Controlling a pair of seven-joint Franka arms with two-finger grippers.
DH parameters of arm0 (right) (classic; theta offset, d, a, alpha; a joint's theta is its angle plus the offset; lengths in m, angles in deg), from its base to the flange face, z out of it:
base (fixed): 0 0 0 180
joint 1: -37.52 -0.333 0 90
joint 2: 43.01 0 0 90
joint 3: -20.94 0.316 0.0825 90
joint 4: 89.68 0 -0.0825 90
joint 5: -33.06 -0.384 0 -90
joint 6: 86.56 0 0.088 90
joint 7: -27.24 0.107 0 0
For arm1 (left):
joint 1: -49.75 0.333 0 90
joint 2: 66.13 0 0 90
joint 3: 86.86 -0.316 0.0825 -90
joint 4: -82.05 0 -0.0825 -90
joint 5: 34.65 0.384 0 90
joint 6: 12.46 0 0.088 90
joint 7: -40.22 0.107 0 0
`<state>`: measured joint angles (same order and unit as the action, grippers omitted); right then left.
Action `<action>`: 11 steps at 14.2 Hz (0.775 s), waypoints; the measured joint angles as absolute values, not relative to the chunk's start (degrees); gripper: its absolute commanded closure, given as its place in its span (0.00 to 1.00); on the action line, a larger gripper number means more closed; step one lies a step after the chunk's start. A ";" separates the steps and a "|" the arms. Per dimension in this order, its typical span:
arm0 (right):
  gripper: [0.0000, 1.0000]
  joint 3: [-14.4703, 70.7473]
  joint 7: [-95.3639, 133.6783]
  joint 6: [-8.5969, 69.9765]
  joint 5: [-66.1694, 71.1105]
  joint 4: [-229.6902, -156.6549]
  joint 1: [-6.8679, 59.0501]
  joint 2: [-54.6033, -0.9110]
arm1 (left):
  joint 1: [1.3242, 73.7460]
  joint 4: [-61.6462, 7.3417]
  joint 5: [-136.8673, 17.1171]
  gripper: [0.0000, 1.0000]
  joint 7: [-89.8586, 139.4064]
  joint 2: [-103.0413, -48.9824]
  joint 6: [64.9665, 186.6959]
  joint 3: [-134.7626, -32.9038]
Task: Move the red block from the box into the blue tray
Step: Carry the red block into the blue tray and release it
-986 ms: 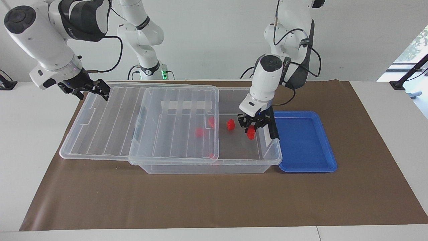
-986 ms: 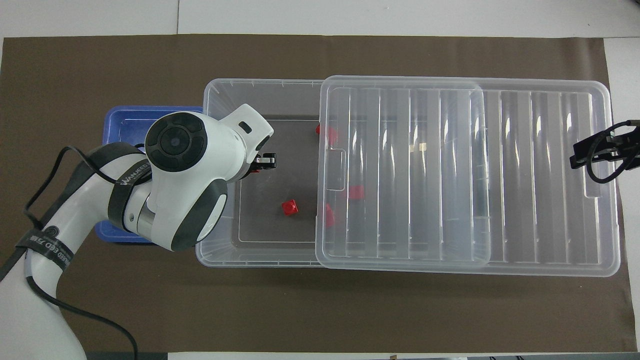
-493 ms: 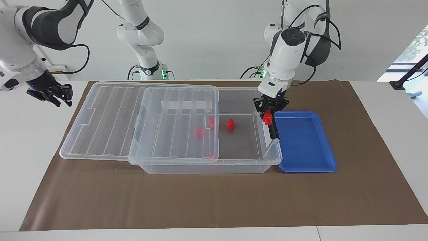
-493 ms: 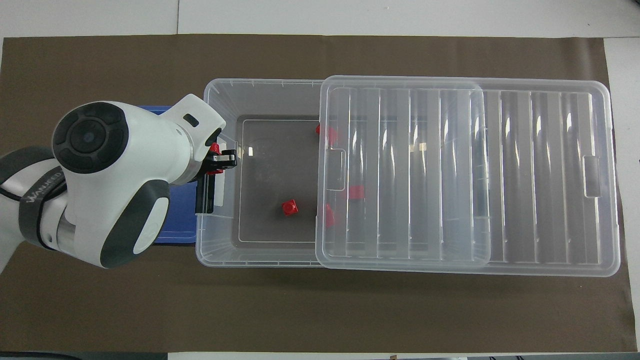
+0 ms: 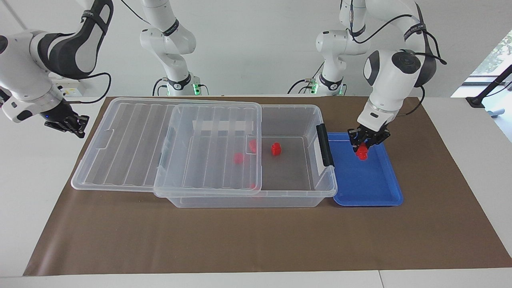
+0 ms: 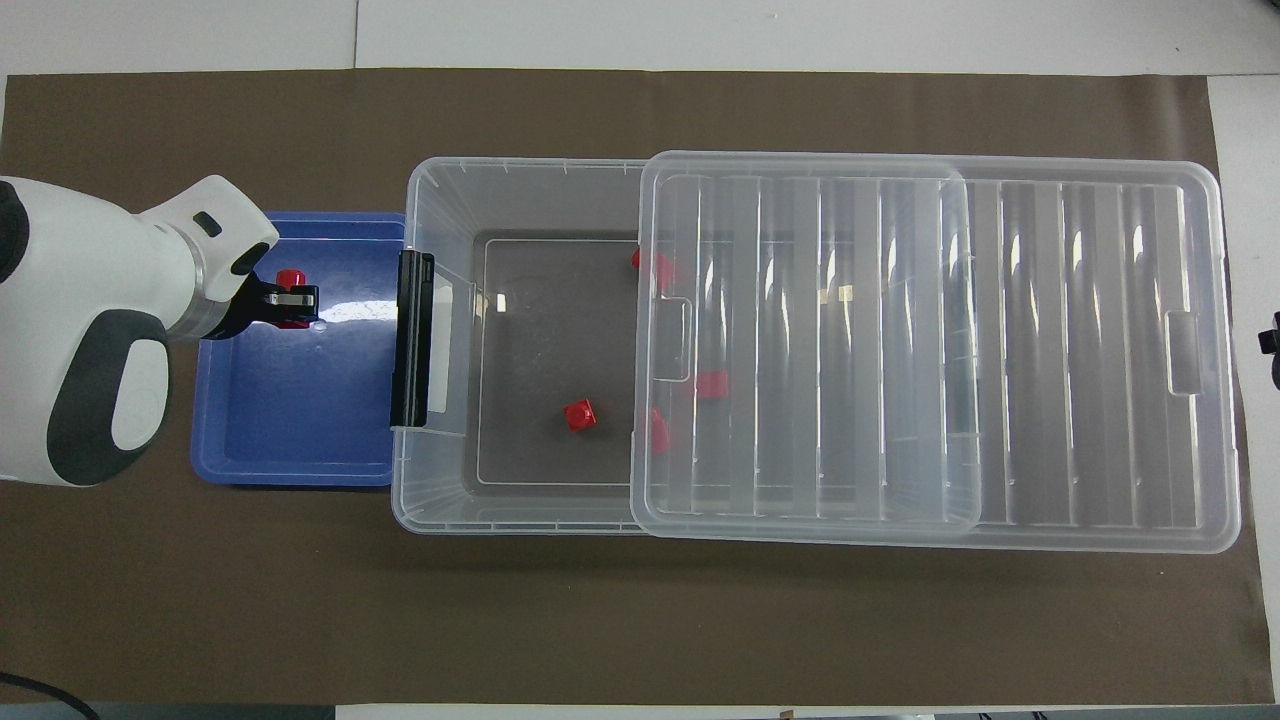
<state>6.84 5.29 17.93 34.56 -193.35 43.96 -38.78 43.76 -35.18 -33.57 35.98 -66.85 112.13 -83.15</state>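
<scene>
My left gripper [image 5: 363, 149] is shut on a red block [image 5: 363, 153] and holds it low over the blue tray [image 5: 368, 182], in the tray's half farther from the robots. I cannot tell whether the block touches the tray floor. In the overhead view the left gripper [image 6: 297, 297] and the held block [image 6: 290, 277] show over the tray [image 6: 290, 420]. The clear box [image 5: 248, 200] lies beside the tray, its ribbed lid [image 5: 160, 148] slid toward the right arm's end. One red block [image 5: 276, 149] lies in the uncovered part of the box. My right gripper [image 5: 69, 124] waits off the mat, beside the lid.
The box's black latch [image 5: 323, 145] faces the tray. More red blocks [image 6: 712, 385] show through the lid [image 6: 900, 340]. A brown mat [image 5: 240, 240] covers the table. The right gripper's tip [image 6: 1272, 345] shows at the overhead view's edge.
My left gripper lifted the red block out of the box, carried it over the box's end wall and lowered it over the blue tray. My right gripper drew back off the lid.
</scene>
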 measured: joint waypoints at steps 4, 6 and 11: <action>1.00 6.64 5.29 20.11 34.56 -194.82 43.95 -38.78 | 47.82 -42.73 -33.57 1.00 42.82 -69.33 123.94 -83.18; 1.00 6.69 5.29 20.62 34.56 -195.14 43.87 -38.78 | 48.41 -43.91 -33.57 1.00 43.60 -71.51 128.15 -83.18; 1.00 8.21 6.19 21.42 34.56 -195.69 43.62 -38.78 | 48.45 -44.16 -33.57 1.00 43.68 -75.37 132.05 -82.92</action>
